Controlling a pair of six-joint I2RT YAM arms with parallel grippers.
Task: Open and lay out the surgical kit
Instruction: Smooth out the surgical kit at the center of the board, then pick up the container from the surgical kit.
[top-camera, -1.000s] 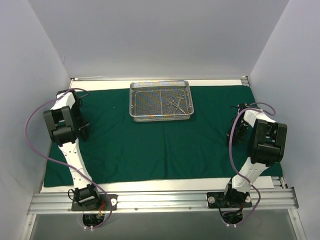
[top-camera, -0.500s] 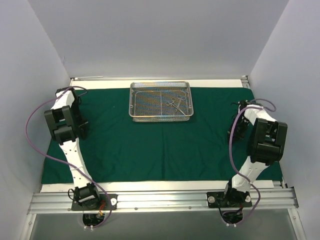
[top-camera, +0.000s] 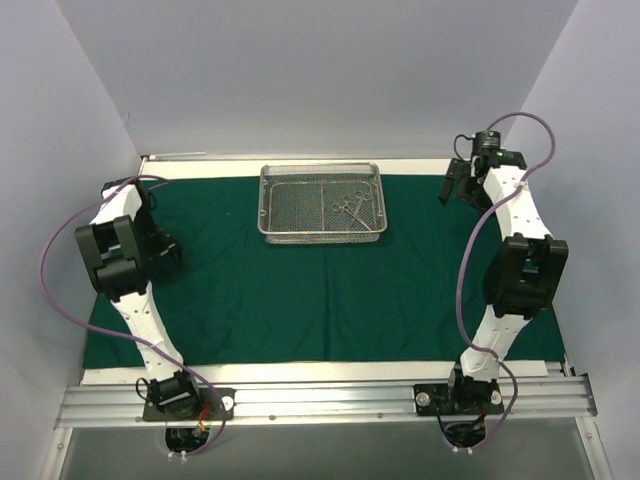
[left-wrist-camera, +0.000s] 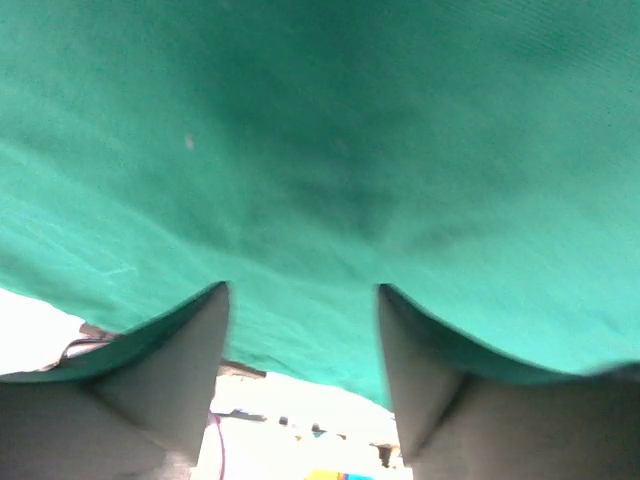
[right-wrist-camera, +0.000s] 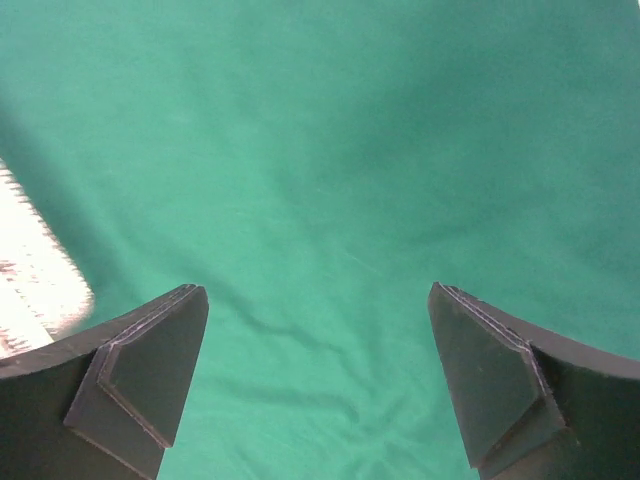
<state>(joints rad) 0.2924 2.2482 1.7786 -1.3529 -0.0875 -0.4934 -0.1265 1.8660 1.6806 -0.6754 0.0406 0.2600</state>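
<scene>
The dark green drape (top-camera: 300, 290) is the biggest piece and lies spread over most of the table. I judge it soft, light and limp: it will bunch and drag if I push it, so a hem or corner is the place to pinch.

The wire-mesh tray (top-camera: 320, 232) sits on the drape at 12 o'clock. It looks stiff and fairly light. I would take it by the rim, since the mesh offers my pads nothing.

The scissor-handled instruments (top-camera: 350, 207) lie inside the tray, toward its 3 o'clock side. They are thin, hard and probably slick, so a grip across the shanks near the rings seems safest.

My left gripper (left-wrist-camera: 303, 290) is at the drape's 9 o'clock edge. Its jaws stand apart with the cloth's hem showing in the gap, and I see nothing clamped.

My right gripper (right-wrist-camera: 318, 290) is up near the 1 o'clock corner. Its jaws are spread wide and it carries nothing, with only wrinkled cloth below.
</scene>
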